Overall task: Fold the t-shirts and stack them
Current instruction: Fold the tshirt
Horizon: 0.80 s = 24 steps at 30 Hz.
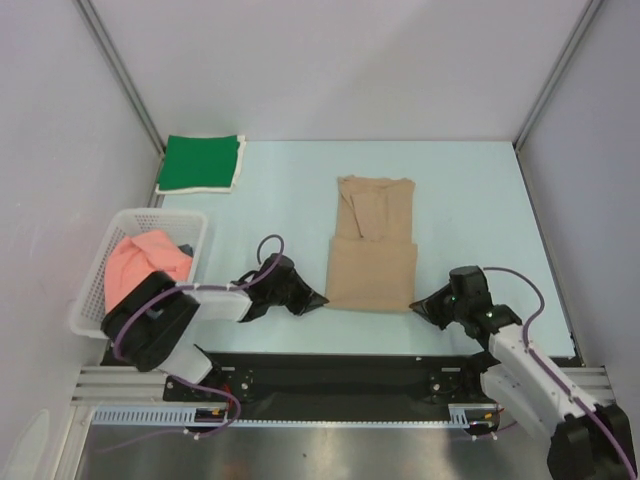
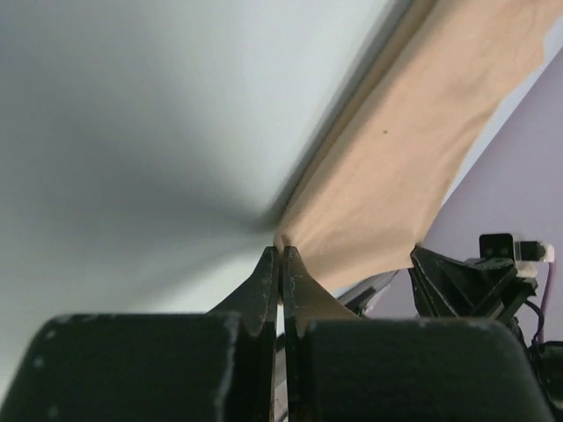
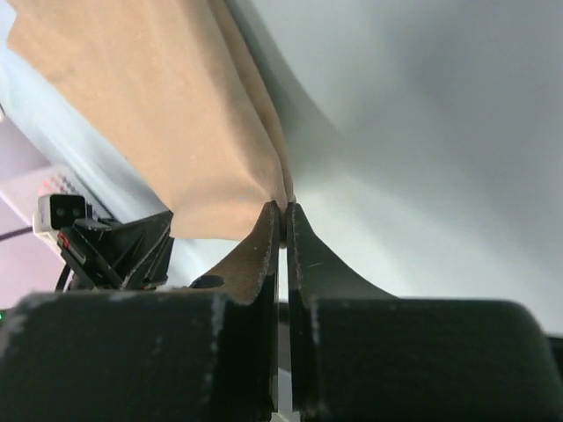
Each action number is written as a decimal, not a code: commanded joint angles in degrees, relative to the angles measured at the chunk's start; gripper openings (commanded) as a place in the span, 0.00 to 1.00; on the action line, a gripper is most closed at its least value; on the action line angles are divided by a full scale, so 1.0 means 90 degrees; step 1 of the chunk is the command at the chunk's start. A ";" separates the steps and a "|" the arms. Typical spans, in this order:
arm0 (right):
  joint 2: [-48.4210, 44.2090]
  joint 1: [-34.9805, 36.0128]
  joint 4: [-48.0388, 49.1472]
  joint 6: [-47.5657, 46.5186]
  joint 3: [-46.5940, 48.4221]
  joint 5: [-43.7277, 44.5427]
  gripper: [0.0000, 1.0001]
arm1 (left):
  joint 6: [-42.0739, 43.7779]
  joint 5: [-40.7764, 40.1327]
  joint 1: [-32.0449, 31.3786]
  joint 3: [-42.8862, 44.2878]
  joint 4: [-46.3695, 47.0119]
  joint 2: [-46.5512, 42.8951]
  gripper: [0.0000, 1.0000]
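Top camera looks down from behind; wrist cameras (close, low) share tan t-shirt [image 1: 372, 270].

We see pale blue tabletop [image 1: 470, 200] under & ahead of left gripper [image 1: 320, 298] & right gripper [image 1: 416, 305]. Plain lilac-grey walls [image 1: 330, 60] far ahead & to both sides; alu posts [image 1: 118, 70] at far corners. Black strip [image 1: 340, 365] behind grippers. Soft even light.

No legible text or labels anywhere.

T-shirt [image 1: 372, 262] lies between left gripper [image 1: 321, 298] and right gripper [image 1: 416, 305].
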 commanded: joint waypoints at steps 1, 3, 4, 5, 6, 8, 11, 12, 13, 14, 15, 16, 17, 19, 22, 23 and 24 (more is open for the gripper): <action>-0.0942 0.0396 -0.1618 0.0281 -0.0236 0.0289 0.00 | 0.0109 -0.0189 -0.0117 -0.0363 -0.0606 -0.0853 0.00; -0.1412 0.0843 -0.1980 0.0690 -0.0334 0.0367 0.00 | 0.0128 -0.0306 -0.0282 -0.0500 -0.0957 -0.1350 0.00; -0.1511 0.1039 -0.2079 0.0800 -0.0373 0.0426 0.00 | 0.0109 -0.0355 -0.0322 -0.0529 -0.1095 -0.1479 0.00; -0.1590 0.1205 -0.2167 0.0907 -0.0354 0.0504 0.00 | 0.0051 -0.0384 -0.0370 -0.0568 -0.1222 -0.1596 0.00; -0.1648 0.1381 -0.2236 0.1024 -0.0345 0.0678 0.00 | -0.0017 -0.0365 -0.0419 -0.0656 -0.1349 -0.1704 0.00; -0.1698 0.1918 -0.2363 0.1336 -0.0248 0.0806 0.00 | -0.0174 -0.0384 -0.0527 -0.0725 -0.1582 -0.1968 0.00; -0.1630 0.2650 -0.2510 0.1765 -0.0091 0.1167 0.00 | -0.0281 -0.0453 -0.0644 -0.0735 -0.2032 -0.2280 0.00; -0.1620 0.2836 -0.2558 0.1874 0.0035 0.1391 0.00 | -0.0301 -0.0385 -0.0644 -0.0744 -0.2111 -0.2339 0.00; -0.1591 0.3157 -0.2656 0.2001 0.0085 0.1499 0.00 | -0.0321 -0.0375 -0.0673 -0.0745 -0.2179 -0.2465 0.00; -0.1571 0.3267 -0.2647 0.2079 0.0124 0.1568 0.00 | -0.0330 -0.0394 -0.0683 -0.0745 -0.2257 -0.2583 0.00; -0.1503 0.3326 -0.2666 0.2186 0.0240 0.1665 0.00 | -0.0311 -0.0433 -0.0683 -0.0667 -0.2432 -0.2690 0.00; -0.1473 0.3365 -0.2705 0.2178 0.0328 0.1715 0.00 | -0.0156 -0.0656 -0.0674 -0.0570 -0.2550 -0.2807 0.00; -0.1444 0.3365 -0.2734 0.2139 0.0455 0.1764 0.00 | 0.0010 -0.0813 -0.0645 -0.0404 -0.2909 -0.2982 0.00; -0.1279 0.3249 -0.2764 0.1818 0.0962 0.1988 0.00 | 0.0729 -0.1183 -0.0518 0.0337 -0.3204 -0.2936 0.00; -0.0705 0.2285 -0.2522 0.0641 0.1538 0.1581 0.00 | 0.1483 -0.1292 -0.0352 0.1343 -0.3587 -0.2458 0.00; -0.0537 0.1846 -0.2384 0.0296 0.1627 0.1337 0.00 | 0.1621 -0.1312 -0.0313 0.1500 -0.3432 -0.2351 0.00; -0.0362 0.1136 -0.2238 0.0013 0.1744 0.0967 0.00 | 0.1864 -0.1283 -0.0254 0.1859 -0.3430 -0.2021 0.00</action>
